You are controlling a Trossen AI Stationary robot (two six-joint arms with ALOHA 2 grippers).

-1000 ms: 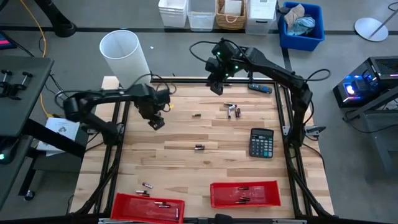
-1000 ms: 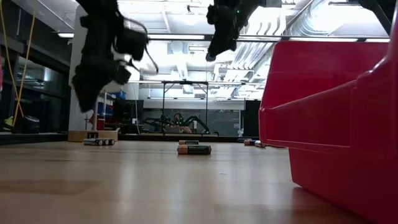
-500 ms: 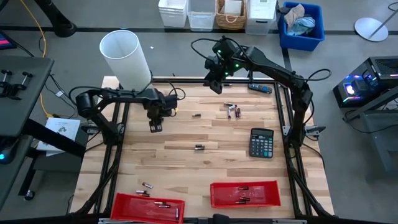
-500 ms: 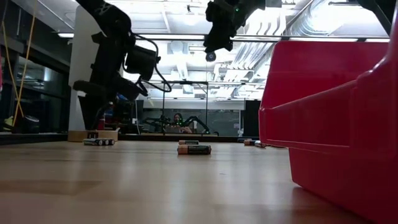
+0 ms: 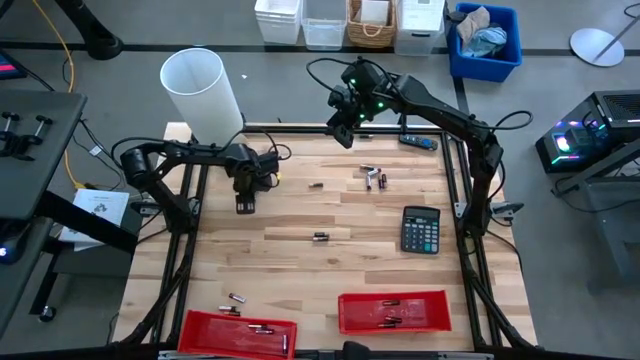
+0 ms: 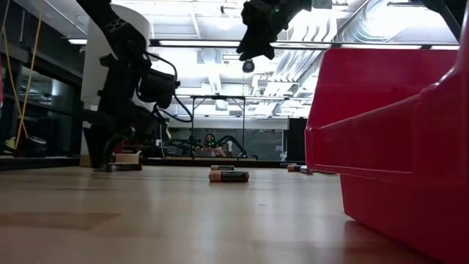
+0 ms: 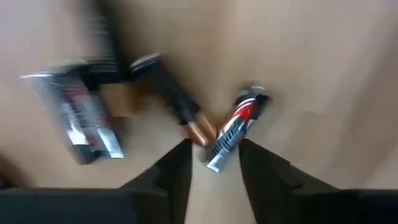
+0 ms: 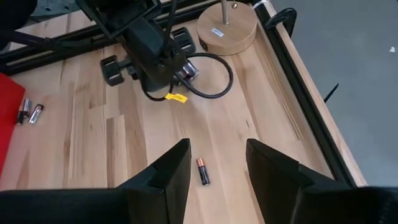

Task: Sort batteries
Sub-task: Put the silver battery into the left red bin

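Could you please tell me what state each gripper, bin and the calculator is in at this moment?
left gripper: down at the table, fingers open around a silver-and-red battery.
right gripper: raised above the table's far edge, open, empty.
left red bin: on the near edge, holding a few batteries.
right red bin: on the near edge, holding a few batteries.
calculator: lying flat, keys up.

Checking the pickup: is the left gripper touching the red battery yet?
Cannot tell. In the left wrist view the red battery lies between the left gripper fingers, but blur hides any contact or gap.
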